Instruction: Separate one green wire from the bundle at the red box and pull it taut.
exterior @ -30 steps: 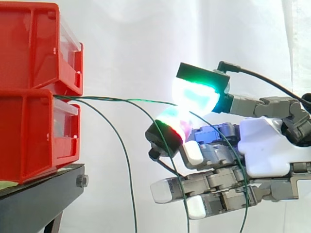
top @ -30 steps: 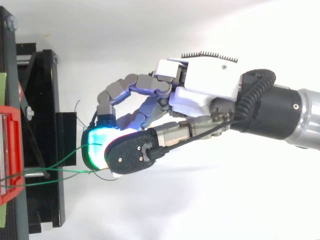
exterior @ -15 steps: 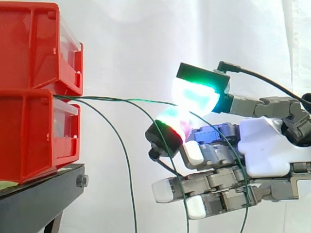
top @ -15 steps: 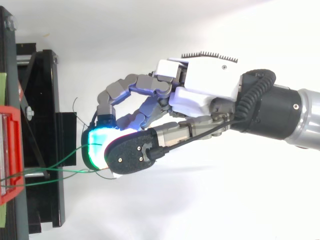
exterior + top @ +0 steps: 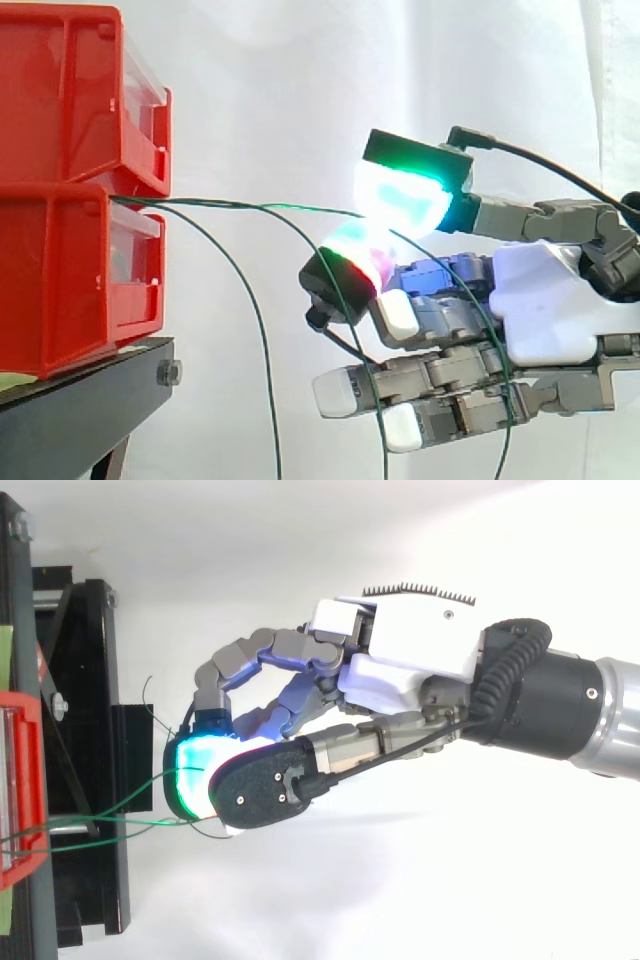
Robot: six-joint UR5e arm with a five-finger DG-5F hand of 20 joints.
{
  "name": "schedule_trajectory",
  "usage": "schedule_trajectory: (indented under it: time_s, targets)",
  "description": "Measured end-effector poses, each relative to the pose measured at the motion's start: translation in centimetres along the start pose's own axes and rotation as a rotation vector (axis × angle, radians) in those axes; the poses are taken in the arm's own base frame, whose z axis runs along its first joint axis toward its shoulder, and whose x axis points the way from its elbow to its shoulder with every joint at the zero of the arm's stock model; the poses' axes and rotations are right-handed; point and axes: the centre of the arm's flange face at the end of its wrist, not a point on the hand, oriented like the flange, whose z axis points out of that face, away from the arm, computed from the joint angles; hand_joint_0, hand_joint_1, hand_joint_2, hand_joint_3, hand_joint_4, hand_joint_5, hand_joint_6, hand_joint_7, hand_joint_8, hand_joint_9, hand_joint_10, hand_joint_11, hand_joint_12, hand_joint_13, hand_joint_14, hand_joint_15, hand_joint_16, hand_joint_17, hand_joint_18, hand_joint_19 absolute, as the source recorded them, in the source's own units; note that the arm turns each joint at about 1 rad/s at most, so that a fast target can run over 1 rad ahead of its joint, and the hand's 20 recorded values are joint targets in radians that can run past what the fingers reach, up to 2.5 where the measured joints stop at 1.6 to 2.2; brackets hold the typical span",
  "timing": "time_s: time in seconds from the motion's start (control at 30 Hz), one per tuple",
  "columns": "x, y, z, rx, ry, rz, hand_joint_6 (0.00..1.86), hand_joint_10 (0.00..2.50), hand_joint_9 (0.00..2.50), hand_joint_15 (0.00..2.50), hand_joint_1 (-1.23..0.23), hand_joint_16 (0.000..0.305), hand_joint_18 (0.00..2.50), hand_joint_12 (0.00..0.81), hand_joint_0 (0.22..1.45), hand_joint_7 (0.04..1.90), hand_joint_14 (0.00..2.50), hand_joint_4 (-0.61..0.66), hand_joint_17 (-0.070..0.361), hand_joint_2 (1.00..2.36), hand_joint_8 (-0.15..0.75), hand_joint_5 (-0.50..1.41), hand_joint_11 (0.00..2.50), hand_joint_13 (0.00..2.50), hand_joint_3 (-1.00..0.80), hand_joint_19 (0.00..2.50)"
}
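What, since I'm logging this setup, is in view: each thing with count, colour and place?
red bins: two, red, stacked at left on the stand
green wires: several, green, emerging between the bins, most sagging in loops
straight wire: one, green, from bins to pinch
black stand: one, black, under the bins
white curtain: one, white, behind
hand: one, grey-white, right, pads pinching the straight wire
arm: one, black-silver, right

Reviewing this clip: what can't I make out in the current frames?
Where the green wire starts inside the red box: side view, hidden by the box's wall.
Lower ends of the hanging wires: side view, cut off by the bottom edge.
Exact spot where the hand's pads clamp the wire: top view, covered by the black back of the thumb.
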Motion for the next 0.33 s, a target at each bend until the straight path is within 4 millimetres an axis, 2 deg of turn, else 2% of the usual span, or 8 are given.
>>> schedule_trajectory:
  time_s: [0.33]
  targets:
    - [-0.02,0.0,0.0,0.0,0.0,0.0,0.92,0.01,1.14,0.35,-0.76,0.051,0.62,0.311,0.61,1.05,0.01,0.02,0.115,1.01,0.24,-0.1,0.41,0.77,-0.16,0.48]
